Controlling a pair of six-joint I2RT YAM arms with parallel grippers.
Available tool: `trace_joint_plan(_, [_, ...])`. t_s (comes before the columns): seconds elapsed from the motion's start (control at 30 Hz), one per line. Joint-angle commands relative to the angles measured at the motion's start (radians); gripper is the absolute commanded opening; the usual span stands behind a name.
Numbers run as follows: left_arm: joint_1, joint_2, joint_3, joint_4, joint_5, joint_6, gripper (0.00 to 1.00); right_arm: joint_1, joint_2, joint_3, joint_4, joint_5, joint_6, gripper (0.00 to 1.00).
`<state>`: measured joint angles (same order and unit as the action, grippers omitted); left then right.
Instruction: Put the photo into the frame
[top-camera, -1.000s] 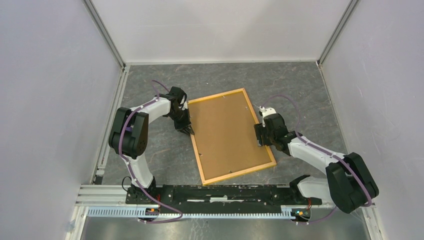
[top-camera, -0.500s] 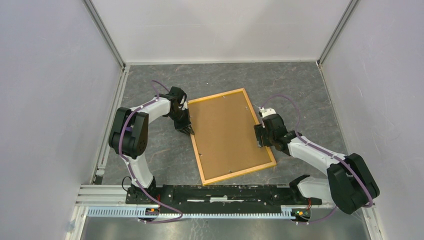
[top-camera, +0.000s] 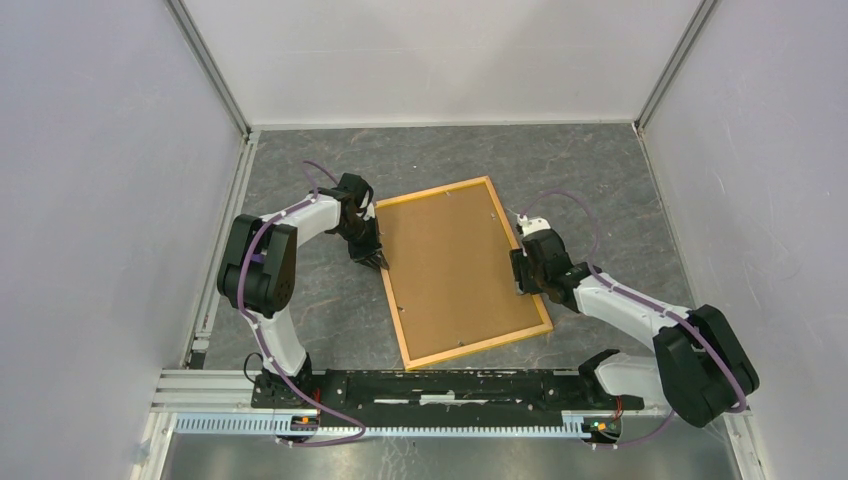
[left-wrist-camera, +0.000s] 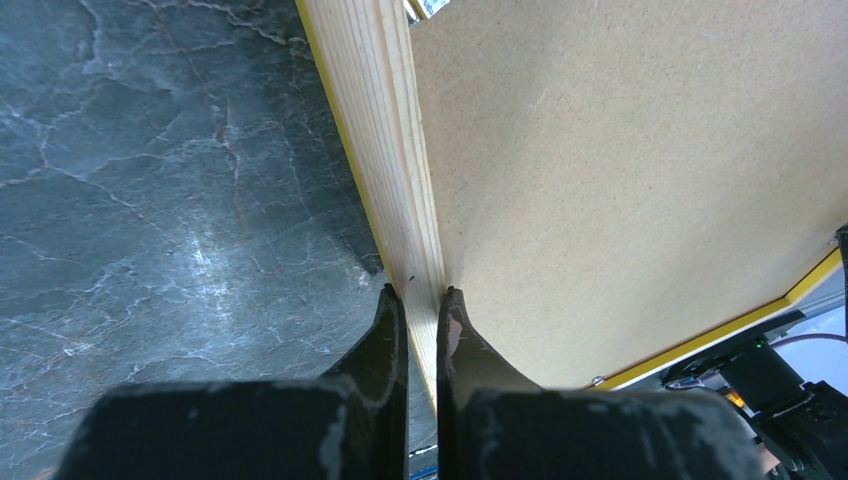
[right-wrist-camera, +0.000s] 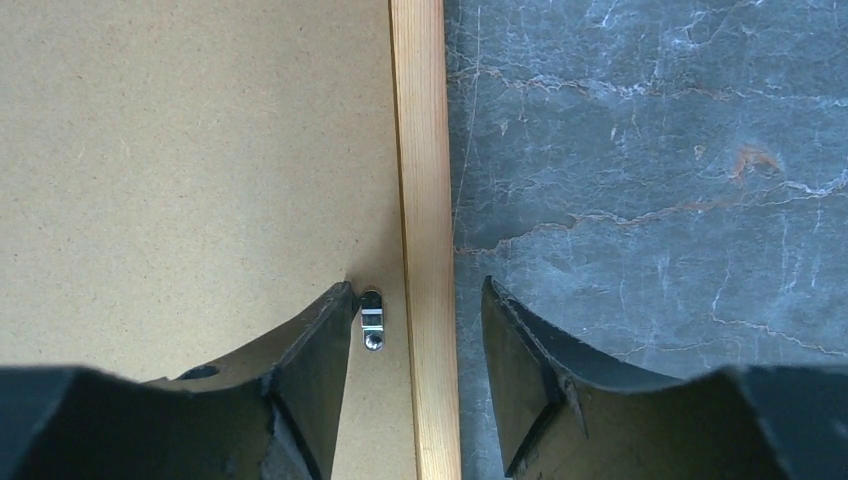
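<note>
The frame of light orange-yellow wood lies back-up and skewed on the grey table, with a plain brown backing board filling it. The photo is hidden. My left gripper is at the frame's left side. In the left wrist view it is shut on the wooden rail, one finger outside it and one on the board. My right gripper is open and straddles the right rail. Its inner finger rests on the board next to a small metal clip; its outer finger stands clear over the table.
White walls with metal corner posts close in the table on three sides. The arms' base rail runs along the near edge, just below the frame's lower corner. Bare grey marbled surface surrounds the frame.
My right gripper has shifted slightly toward the near side along the right rail. The left arm and the frame have not moved.
</note>
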<state>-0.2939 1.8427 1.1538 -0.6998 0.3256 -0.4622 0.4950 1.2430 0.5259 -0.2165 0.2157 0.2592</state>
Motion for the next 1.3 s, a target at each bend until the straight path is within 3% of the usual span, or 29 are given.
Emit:
trace_joint_plan(0.0, [-0.011, 0.044, -0.048, 0.017, -0.036, 0.089, 0.02, -0.006, 0.038, -0.041, -0.098, 0.085, -0.008, 0.53])
trace_joint_plan(0.13, [-0.010, 0.042, -0.049, 0.020, -0.038, 0.086, 0.02, -0.006, 0.028, -0.040, -0.104, 0.081, -0.007, 0.42])
trace_joint_plan(0.43, [-0.009, 0.040, -0.049, 0.021, -0.034, 0.085, 0.02, -0.006, -0.002, -0.049, -0.111, 0.004, 0.006, 0.32])
trace_joint_plan(0.6, [-0.008, 0.037, -0.051, 0.023, -0.029, 0.083, 0.02, -0.006, 0.005, -0.052, -0.132, 0.000, 0.006, 0.48])
trace_joint_plan(0.87, [-0.009, 0.036, -0.051, 0.023, -0.028, 0.083, 0.02, -0.003, -0.016, -0.064, -0.139, -0.014, 0.024, 0.52])
trace_joint_plan(0.93, [-0.008, 0.036, -0.051, 0.023, -0.028, 0.083, 0.02, -0.004, -0.025, -0.067, -0.139, -0.019, 0.026, 0.49])
trace_joint_plan(1.03, [-0.008, 0.036, -0.051, 0.025, -0.028, 0.083, 0.02, -0.005, -0.032, -0.076, -0.129, -0.020, 0.025, 0.26])
trace_joint_plan(1.1, [-0.008, 0.036, -0.051, 0.026, -0.027, 0.082, 0.02, -0.004, -0.027, -0.076, -0.128, -0.012, 0.026, 0.17])
trace_joint_plan(1.27, [-0.008, 0.036, -0.051, 0.025, -0.026, 0.082, 0.02, -0.003, -0.018, -0.072, -0.124, 0.000, 0.020, 0.16])
